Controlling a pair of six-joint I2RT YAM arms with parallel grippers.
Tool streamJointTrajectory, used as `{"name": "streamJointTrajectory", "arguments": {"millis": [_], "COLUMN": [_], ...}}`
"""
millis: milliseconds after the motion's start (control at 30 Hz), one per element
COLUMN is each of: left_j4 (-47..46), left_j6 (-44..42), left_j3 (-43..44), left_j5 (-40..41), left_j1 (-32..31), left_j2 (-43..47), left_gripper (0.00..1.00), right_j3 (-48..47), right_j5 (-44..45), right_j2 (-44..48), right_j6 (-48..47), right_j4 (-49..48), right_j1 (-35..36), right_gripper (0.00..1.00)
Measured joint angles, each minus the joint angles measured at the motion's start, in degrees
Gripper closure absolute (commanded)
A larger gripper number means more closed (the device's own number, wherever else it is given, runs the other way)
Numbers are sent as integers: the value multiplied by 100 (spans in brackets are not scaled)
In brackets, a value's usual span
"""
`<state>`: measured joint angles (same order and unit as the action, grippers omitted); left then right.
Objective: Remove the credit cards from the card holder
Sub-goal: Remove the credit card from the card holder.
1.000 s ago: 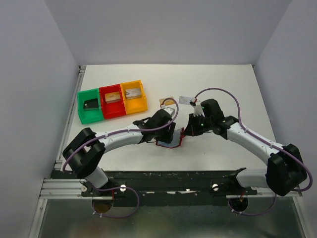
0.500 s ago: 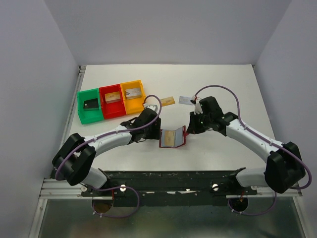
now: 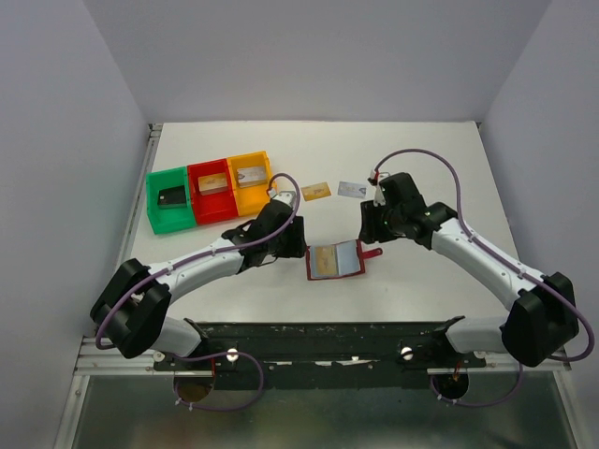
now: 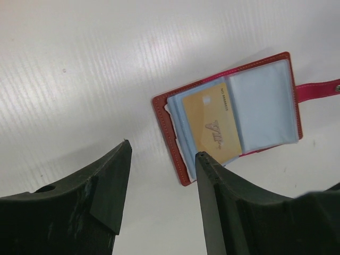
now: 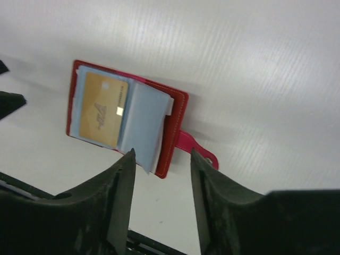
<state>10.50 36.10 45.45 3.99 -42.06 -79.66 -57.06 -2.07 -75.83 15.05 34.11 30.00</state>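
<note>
The holder (image 3: 348, 259) lies open and flat on the table (image 3: 421, 159), inner side up. It sits between the two grippers. Its long axis runs from one gripper to the other, a little tilted, and its tab (image 3: 372, 251) points to the right gripper's side. The half near the left gripper keeps a gold card (image 3: 325, 261) in a clear sleeve. The other half shows only pale blue lining.

The left gripper (image 4: 162, 149) is spread and holds nothing. The holder is just ahead of its fingertips, more toward its right finger, and apart from them. The right gripper (image 5: 162, 152) is also spread and holds nothing. In its wrist view the tab-side corner of the holder appears between its fingertips, but whether they touch it cannot be told.

Beyond the holder, farther from the arm bases, a loose gold card (image 3: 316, 191) and a pale card (image 3: 352, 189) lie flat on the table, near each other. The pale one is close to the right gripper.

To the far left of the left gripper three bins stand in a touching row. The green bin (image 3: 155, 208) holds a black card (image 3: 171, 197). The red bin (image 3: 227, 210) and the orange bin (image 3: 269, 192) each hold one small flat piece, whose kind cannot be told.
</note>
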Motion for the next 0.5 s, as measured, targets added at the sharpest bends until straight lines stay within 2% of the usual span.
{"name": "streamJointTrajectory", "arguments": {"millis": [100, 167, 300, 500], "left_j4": [-286, -518, -1001, -1220], "left_j6": [0, 4, 52, 90], "left_j3": [-48, -79, -90, -90], "left_j5": [-269, -527, -929, -1075], "left_j1": [0, 0, 0, 0], "left_j2": [7, 2, -125, -581], "left_gripper": [44, 52, 68, 76], "right_j3": [313, 647, 1003, 1537], "right_j5": [-306, -789, -1711, -2503], "right_j2": [339, 629, 485, -367], "right_j6": [66, 210, 623, 1244], "right_j4": [-393, -809, -1711, -2824], "right_j1": [-2, 0, 0, 0], "right_gripper": [77, 85, 86, 77]}}
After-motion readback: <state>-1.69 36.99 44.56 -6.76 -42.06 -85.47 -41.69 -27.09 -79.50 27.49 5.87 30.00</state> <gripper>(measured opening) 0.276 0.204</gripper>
